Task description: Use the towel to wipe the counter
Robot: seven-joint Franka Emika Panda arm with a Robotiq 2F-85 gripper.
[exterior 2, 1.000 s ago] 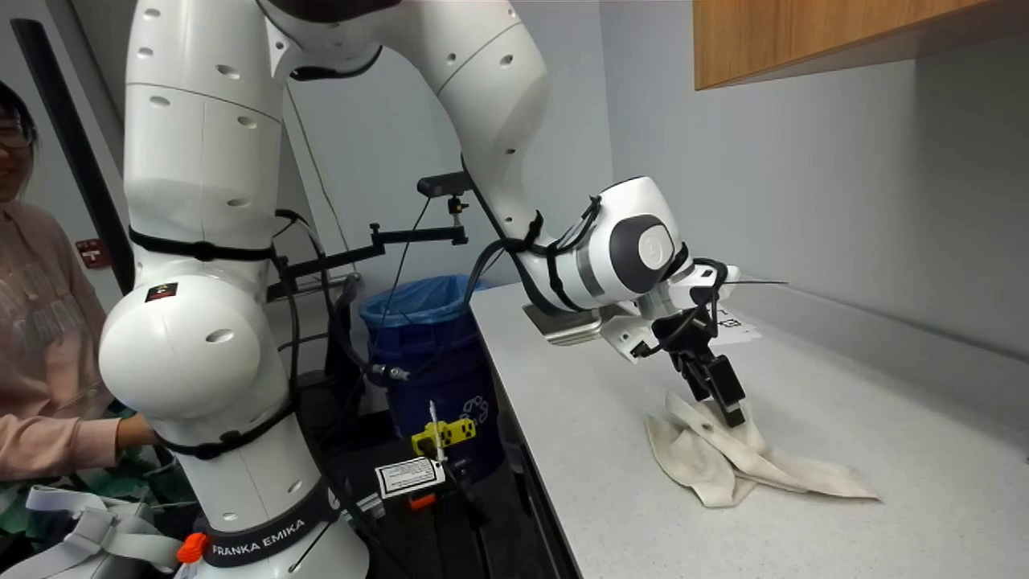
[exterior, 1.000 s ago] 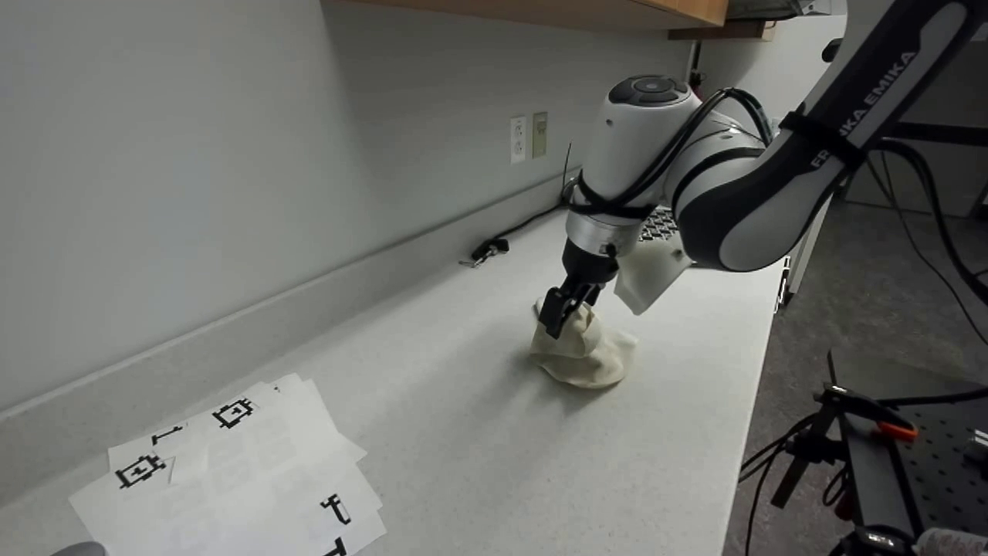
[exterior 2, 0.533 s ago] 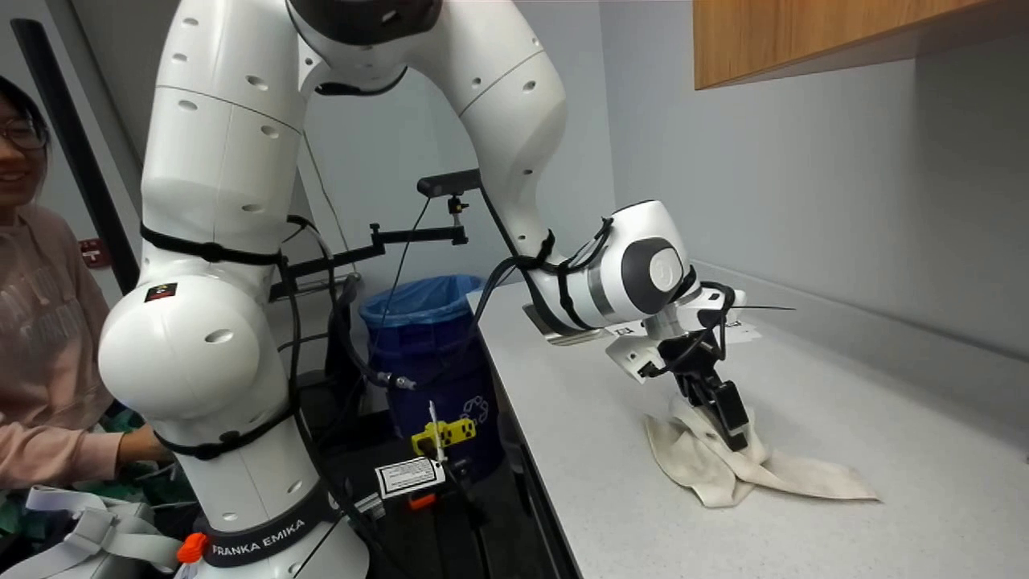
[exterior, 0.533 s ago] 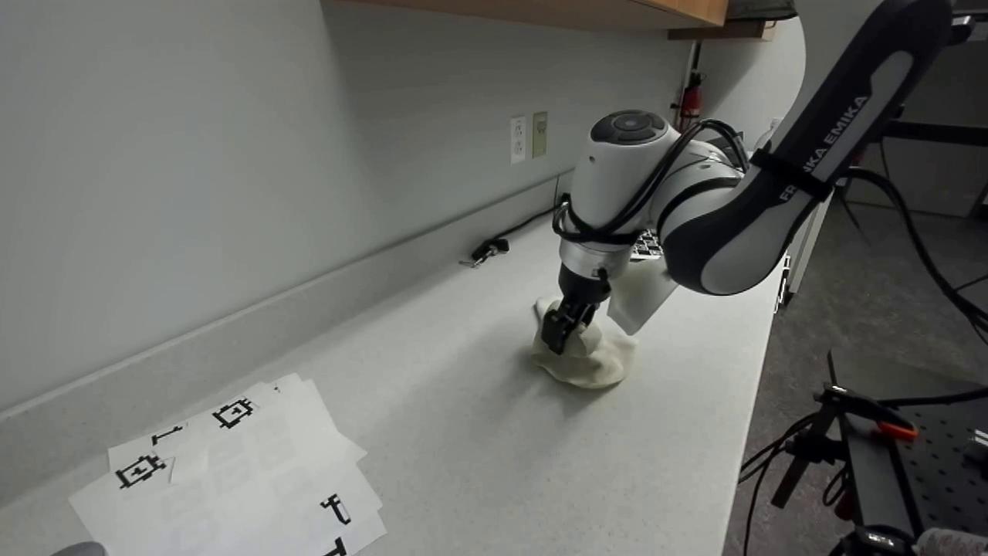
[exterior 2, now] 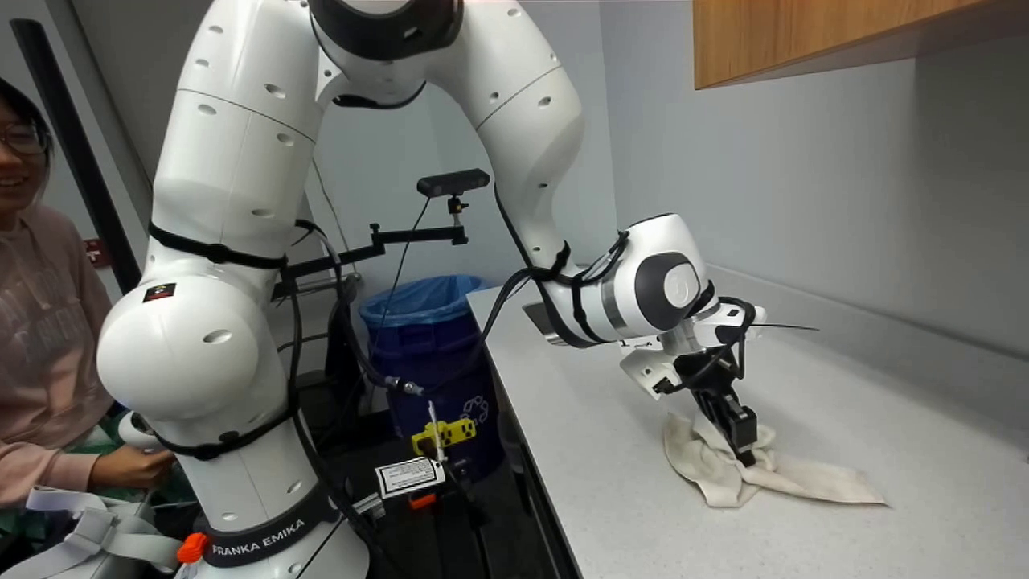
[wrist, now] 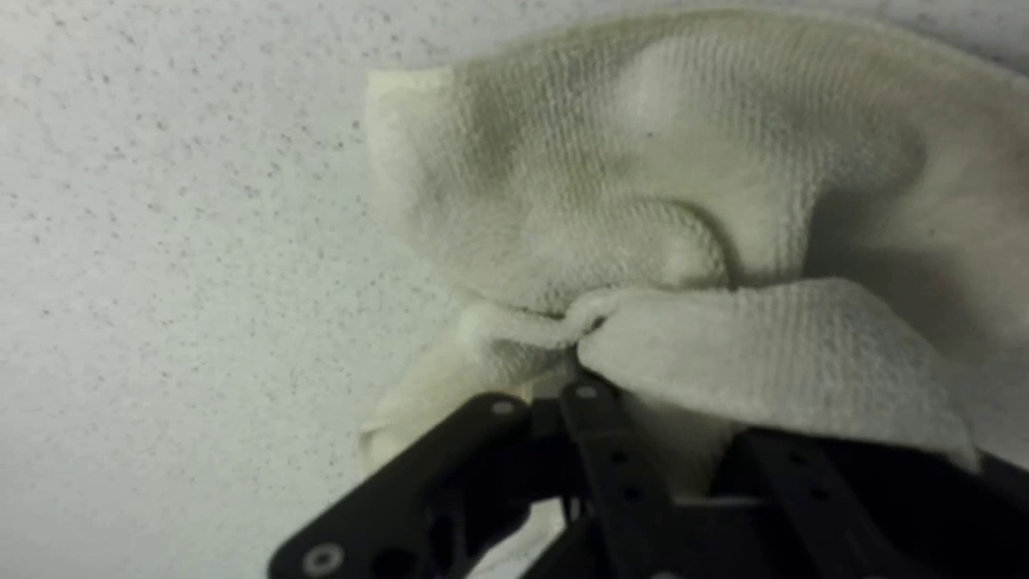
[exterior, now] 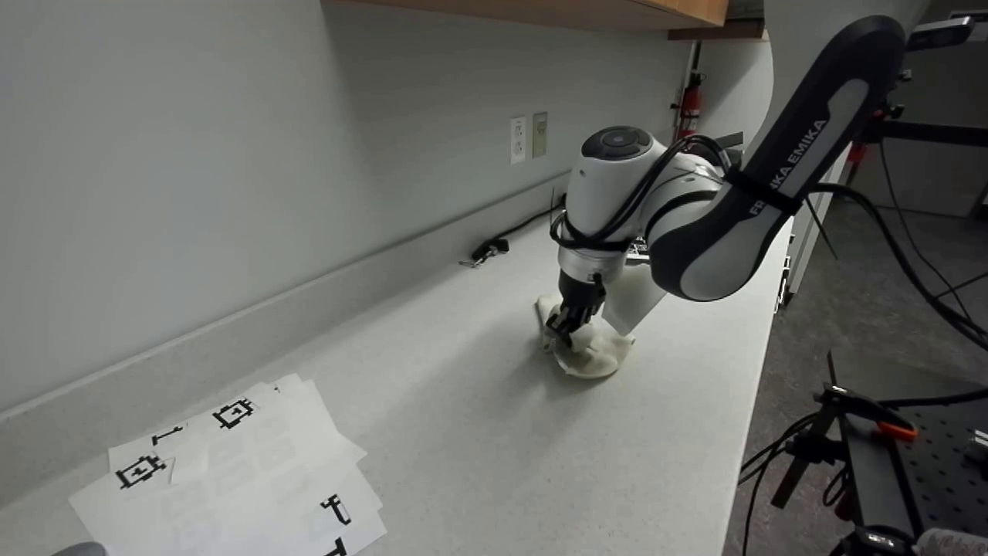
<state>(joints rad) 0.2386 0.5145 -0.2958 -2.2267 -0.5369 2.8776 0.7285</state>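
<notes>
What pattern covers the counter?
The counter is pale with dark speckles, clearest in the wrist view.

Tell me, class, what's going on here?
A robot arm has its hand down in the folds of a crumpled cream towel on the counter, presumably to wipe it. Whether the hand has closed firmly on the towel can't be told from these views. Printed sheets lie on the counter too, and a person is behind the arm.

exterior views dim | wall (exterior: 432, 108) shaded below cabinet (exterior: 587, 11) | soft shadow beside towel (exterior: 594, 361) | wrist view soft
</notes>
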